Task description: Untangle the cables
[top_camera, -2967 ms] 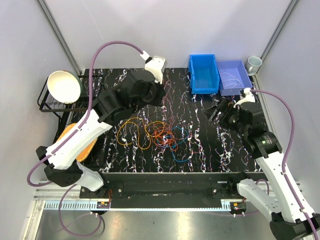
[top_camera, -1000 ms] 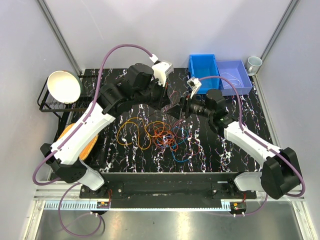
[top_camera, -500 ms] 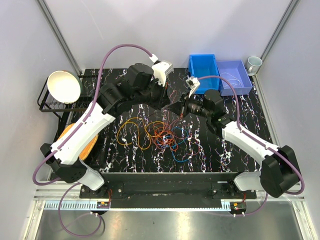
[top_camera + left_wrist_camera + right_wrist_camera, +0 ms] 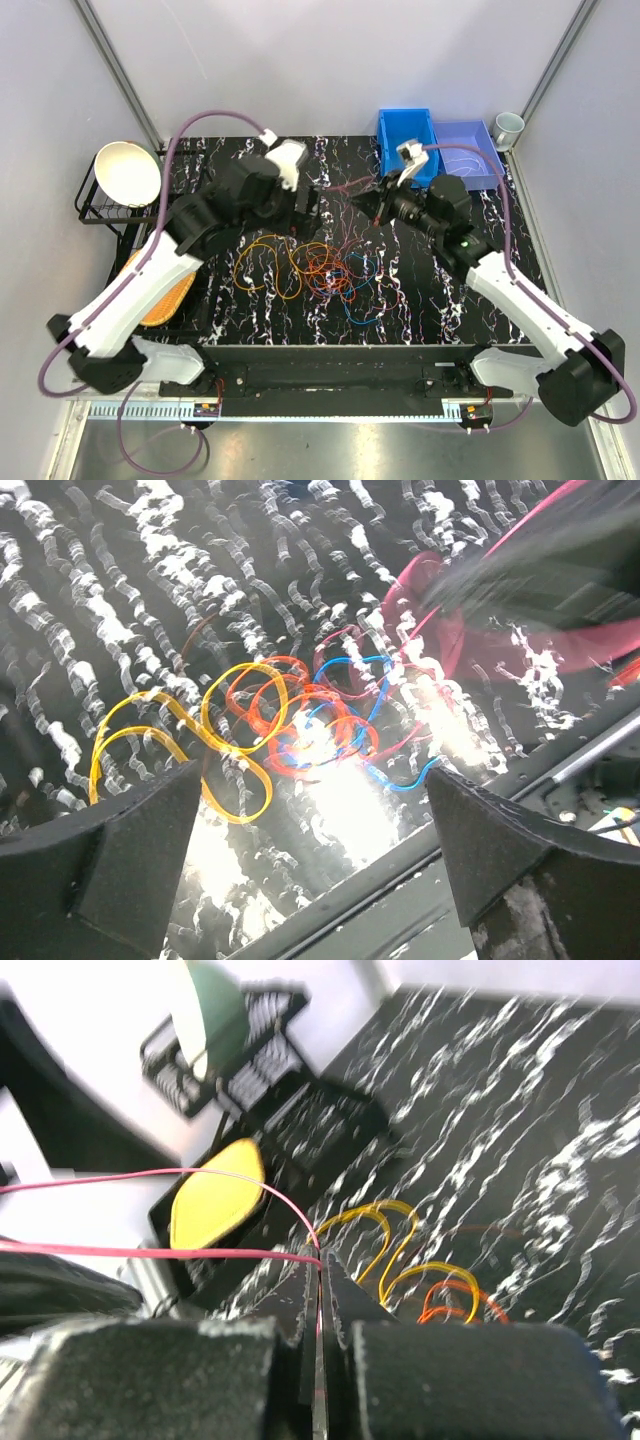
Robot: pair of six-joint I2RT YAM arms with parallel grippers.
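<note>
One by one, checked both grippers. Found right gripper (image 4: 318, 1280) pinched shut on one pink cable (image 4: 200, 1253), raised off the table (image 4: 450, 300), likely to draw it free. Found left gripper (image 4: 312, 780) spread wide, empty, near remaining cables (image 4: 320, 265) heaped mid-table.

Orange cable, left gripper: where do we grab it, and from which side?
Grip the orange cable at its outer left loop, straight down from above with the open left gripper. That loop lies flat on the table, clear of the red and blue tangle, so the gripper can likely straddle one strand. Its right end crosses the others.
</note>
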